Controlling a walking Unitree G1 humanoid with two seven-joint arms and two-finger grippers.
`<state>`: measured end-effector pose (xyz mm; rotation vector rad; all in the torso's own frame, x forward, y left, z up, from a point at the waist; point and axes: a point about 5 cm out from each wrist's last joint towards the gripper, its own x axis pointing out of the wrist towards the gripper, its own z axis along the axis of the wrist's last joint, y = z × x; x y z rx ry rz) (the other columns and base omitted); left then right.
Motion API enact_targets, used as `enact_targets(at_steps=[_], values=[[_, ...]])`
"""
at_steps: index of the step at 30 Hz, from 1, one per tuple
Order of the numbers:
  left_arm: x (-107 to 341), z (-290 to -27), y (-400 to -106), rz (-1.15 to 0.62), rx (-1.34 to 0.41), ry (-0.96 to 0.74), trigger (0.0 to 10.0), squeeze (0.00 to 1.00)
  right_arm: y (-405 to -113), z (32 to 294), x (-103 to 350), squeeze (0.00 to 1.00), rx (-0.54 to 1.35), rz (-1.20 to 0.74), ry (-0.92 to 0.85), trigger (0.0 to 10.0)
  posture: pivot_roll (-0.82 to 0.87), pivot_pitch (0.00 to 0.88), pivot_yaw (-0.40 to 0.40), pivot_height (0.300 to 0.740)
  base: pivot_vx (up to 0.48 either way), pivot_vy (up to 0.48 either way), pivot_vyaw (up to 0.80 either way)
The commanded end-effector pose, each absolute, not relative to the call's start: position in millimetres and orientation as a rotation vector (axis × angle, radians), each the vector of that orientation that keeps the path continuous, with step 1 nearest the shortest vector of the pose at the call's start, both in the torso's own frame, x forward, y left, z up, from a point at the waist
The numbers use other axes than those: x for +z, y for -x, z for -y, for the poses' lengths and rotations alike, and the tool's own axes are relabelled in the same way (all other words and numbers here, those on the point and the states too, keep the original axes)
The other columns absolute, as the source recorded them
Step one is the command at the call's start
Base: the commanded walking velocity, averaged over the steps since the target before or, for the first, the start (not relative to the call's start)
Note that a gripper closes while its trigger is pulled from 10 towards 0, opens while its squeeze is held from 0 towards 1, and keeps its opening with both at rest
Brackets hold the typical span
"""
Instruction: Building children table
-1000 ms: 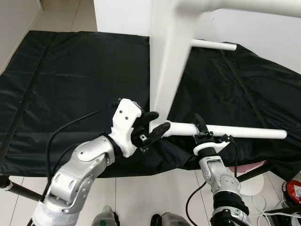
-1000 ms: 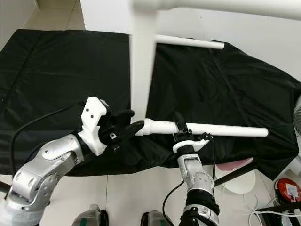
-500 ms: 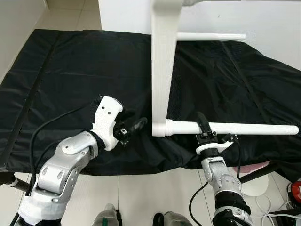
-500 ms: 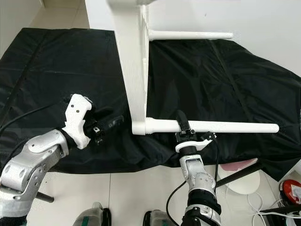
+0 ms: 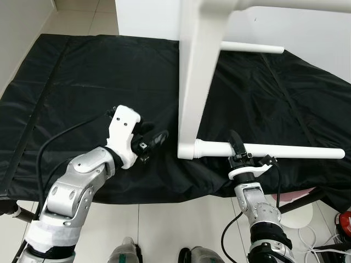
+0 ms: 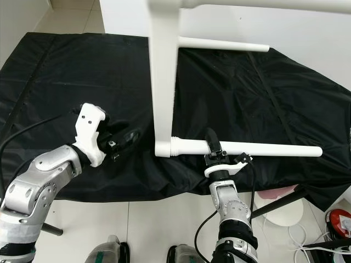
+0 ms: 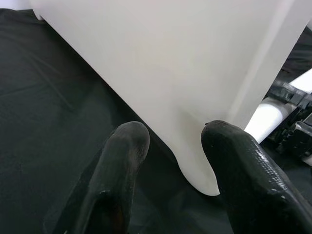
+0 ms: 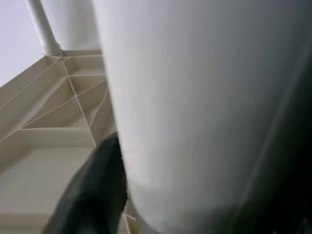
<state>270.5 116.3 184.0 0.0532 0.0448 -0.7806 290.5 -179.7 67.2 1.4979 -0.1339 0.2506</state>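
Children's table (image 5: 194,82), white plastic, stands on its edge on the black sheet (image 5: 77,82) spread over a work table, top panel vertical, legs sticking out sideways. Right pincer (image 5: 237,150) is clenched around the near leg (image 5: 274,150) close to its socket end; the right wrist view shows the leg's round white surface pressed between the dark fingers, ribbed underside of the tabletop behind. A second leg (image 5: 249,47) projects from the far corner, already seated. Left pincer (image 5: 152,141) hangs released just beside the panel's lower corner, not touching; in the left wrist view its fingers (image 7: 117,161) are spread with the white corner (image 7: 197,170) ahead of them. Step in hand, judged: seating or tightening the near leg in its socket. To do it well, the left pincer should brace the panel edge so it cannot tip or slide on the slippery sheet, while the right keeps the leg square to the panel and presses or turns along its axis. Containers: none present, nothing to log.
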Motion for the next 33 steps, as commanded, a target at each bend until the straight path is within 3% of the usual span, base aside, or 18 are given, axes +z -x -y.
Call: enact_targets(at_steps=[1,8,9,11,12,16,17,22,29,33], values=[[182,-115,-272,-0.055,-0.762,-0.061,10.0,0.0,-283,184,57,1.0,0.207,0.114,-1.51,10.0,0.11,0.081,-0.063,0.74,0.0,0.0,0.0],[181,-114,-272,-0.057,-0.765,-0.057,10.0,0.0,-278,188,57,1.0,0.183,0.114,-1.498,10.0,0.1,0.077,-0.065,0.74,0.0,0.0,0.0],[181,-114,-272,-0.056,-0.768,-0.053,10.0,0.0,-276,189,57,0.3,0.182,0.116,-1.503,10.0,0.1,0.076,-0.063,0.74,0.0,0.0,0.0],[181,-114,-272,-0.056,-0.77,-0.051,10.0,0.0,-275,190,56,0.3,0.182,0.119,-1.508,10.0,0.1,0.076,-0.063,0.74,0.0,0.0,0.0],[181,-113,-272,-0.056,-0.771,-0.049,10.0,0.0,-273,191,57,0.12,0.177,0.123,-1.512,10.0,0.1,0.076,-0.063,0.74,0.0,0.0,0.0],[182,-112,-272,-0.053,-0.784,-0.042,10.0,0.0,-271,193,57,0.11,0.17,0.124,-1.509,10.0,0.09,0.076,-0.056,0.74,0.0,0.0,0.0],[183,-112,-272,-0.05,-0.796,-0.041,10.0,0.0,-271,193,56,0.0,0.167,0.123,-1.504,10.0,0.09,0.075,-0.052,0.74,0.0,0.0,0.0],[186,-109,-269,-0.047,-0.845,-0.033,10.0,0.0,-270,193,56,0.0,0.163,0.12,-1.5,10.0,0.09,0.074,-0.05,0.74,0.0,0.0,0.0],[195,-95,-263,-0.011,-1.089,-0.11,10.0,0.0,-271,191,56,0.0,0.162,0.115,-1.505,10.0,0.1,0.072,-0.053,0.74,0.0,0.0,0.0],[196,-93,-262,-0.005,-1.119,-0.128,10.0,0.0,-272,191,56,0.0,0.161,0.114,-1.505,10.0,0.1,0.072,-0.051,0.74,0.0,0.0,0.0]])
